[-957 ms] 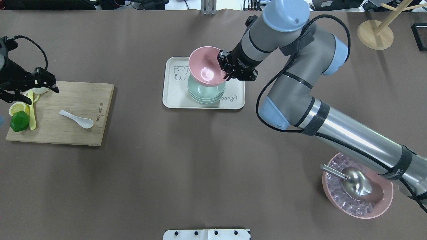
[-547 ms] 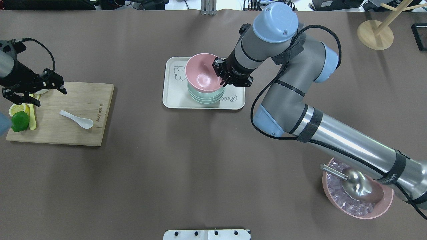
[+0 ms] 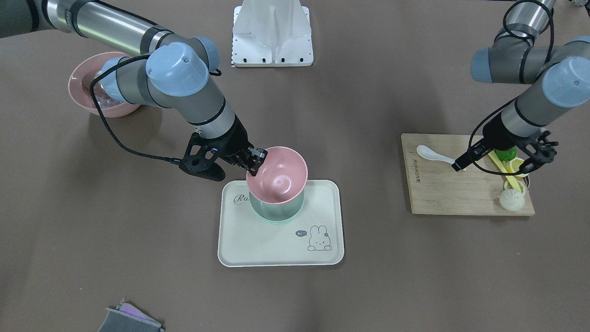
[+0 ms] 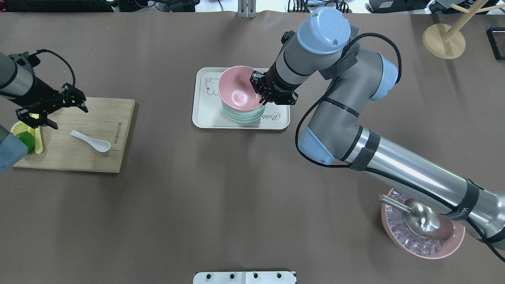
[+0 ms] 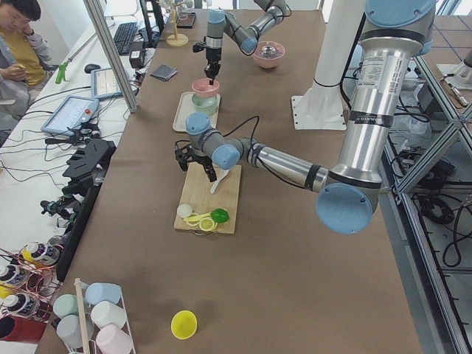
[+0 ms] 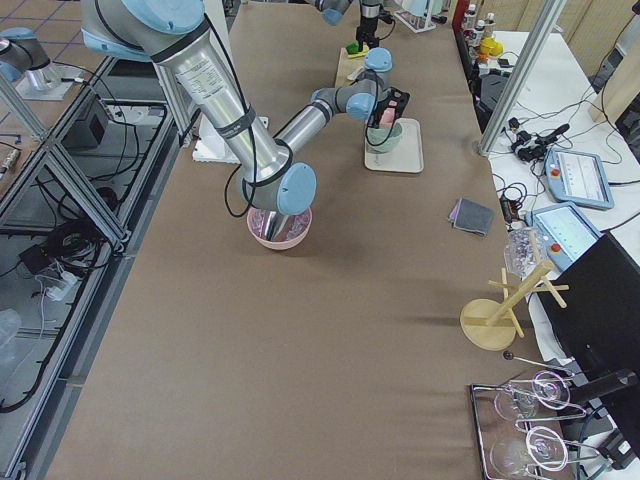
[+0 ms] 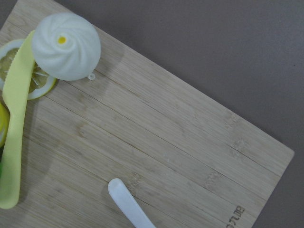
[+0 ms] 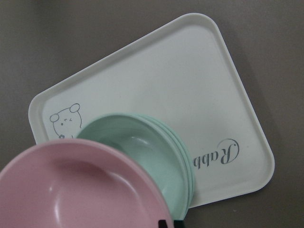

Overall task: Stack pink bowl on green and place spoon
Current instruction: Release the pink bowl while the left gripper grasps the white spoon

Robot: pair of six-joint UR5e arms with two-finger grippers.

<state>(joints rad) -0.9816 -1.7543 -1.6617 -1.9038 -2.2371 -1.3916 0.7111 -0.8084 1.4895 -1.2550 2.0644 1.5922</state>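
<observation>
The table (image 4: 197,197) is a flat grey-brown. The tray (image 4: 205,116) is cream, printed with a little grey rabbit outline and curly grey script. The pink bowl (image 4: 238,87) held above it is a soft rose and the green bowl (image 4: 244,115) on the tray a pale mint. The spoon (image 4: 90,141) is glossy white against the light, striped bamboo of the cutting board (image 4: 98,157). There too are a bright green lime (image 4: 27,140), a yellow plastic knife (image 7: 14,142) and a white bun (image 7: 66,45) with a yellow dot. The right arm (image 4: 410,171) is silver and grey with pale blue caps. The right gripper (image 4: 261,99) and left gripper (image 4: 69,117) are black.
</observation>
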